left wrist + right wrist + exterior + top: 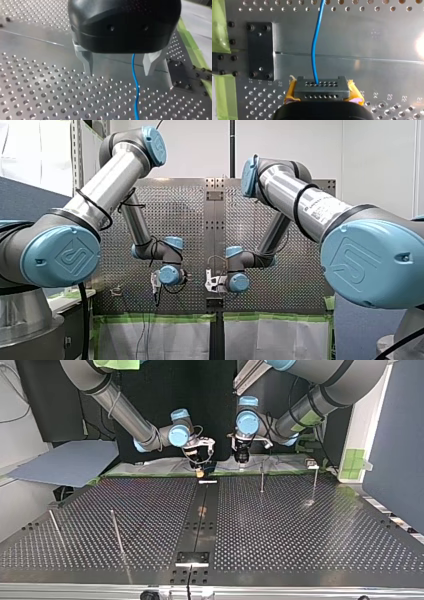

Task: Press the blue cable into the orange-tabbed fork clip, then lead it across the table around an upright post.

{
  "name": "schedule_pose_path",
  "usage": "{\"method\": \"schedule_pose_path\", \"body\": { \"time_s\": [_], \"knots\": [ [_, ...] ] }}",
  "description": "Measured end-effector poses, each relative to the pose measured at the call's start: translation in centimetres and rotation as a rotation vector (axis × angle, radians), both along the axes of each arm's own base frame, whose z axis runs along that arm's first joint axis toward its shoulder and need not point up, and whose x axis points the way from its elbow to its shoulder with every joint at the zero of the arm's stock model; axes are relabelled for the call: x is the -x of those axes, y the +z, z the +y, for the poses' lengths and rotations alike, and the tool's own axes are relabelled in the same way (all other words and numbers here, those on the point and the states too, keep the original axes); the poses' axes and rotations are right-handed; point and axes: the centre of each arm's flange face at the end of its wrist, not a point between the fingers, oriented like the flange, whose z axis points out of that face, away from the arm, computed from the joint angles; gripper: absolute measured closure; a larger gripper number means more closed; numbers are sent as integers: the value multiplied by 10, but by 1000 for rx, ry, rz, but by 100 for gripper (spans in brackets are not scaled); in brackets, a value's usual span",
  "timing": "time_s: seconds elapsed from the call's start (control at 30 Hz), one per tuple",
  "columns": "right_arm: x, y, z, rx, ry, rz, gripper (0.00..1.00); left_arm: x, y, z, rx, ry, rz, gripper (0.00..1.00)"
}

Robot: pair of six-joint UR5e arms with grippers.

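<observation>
Reaching over the table: my left claw [118,73], metal fingers [87,62] wide apart, gripping nothing.
The blue cable [135,85]: hangs between those fingers, touching neither, and runs on over the table [37,95] under the claw.
Then my right claw [322,97]: yellow pads [290,94] squeezed tight on a dark block with holes [322,87].
The cable's end: goes into the block's top and leads straight ahead of my right claw.
</observation>
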Motion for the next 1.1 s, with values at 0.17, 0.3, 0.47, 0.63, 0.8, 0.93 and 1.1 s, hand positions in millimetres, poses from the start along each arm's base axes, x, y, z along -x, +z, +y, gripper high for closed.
{"method": "schedule_pose_path", "body": {
  "time_s": [0.17, 0.3, 0.47, 0.63, 0.8, 0.93, 1.1],
  "knots": [
    [-1, 0, 1, 0, 2, 0, 100, -4, 1, 6, 4, 31, -3, 0],
    [-1, 0, 2, -1, 3, 0, 100, -7, 2, 9, 5, 46, -6, 0],
    [-2, -1, 3, -1, 5, 1, 100, -9, 2, 15, 3, 69, -5, 0],
    [-3, -1, 4, -2, 6, -1, 100, -9, -9, 17, -20, 89, 23, 0],
    [-3, -1, 4, -2, 6, -1, 100, -12, -27, 17, -72, 102, 55, 0],
    [-3, -1, 4, -3, 7, 0, 100, -19, -43, 18, -103, 115, 90, 0],
    [-3, -1, 4, -3, 8, 2, 100, -31, -45, 13, -107, 121, 103, 0]
  ]
}}
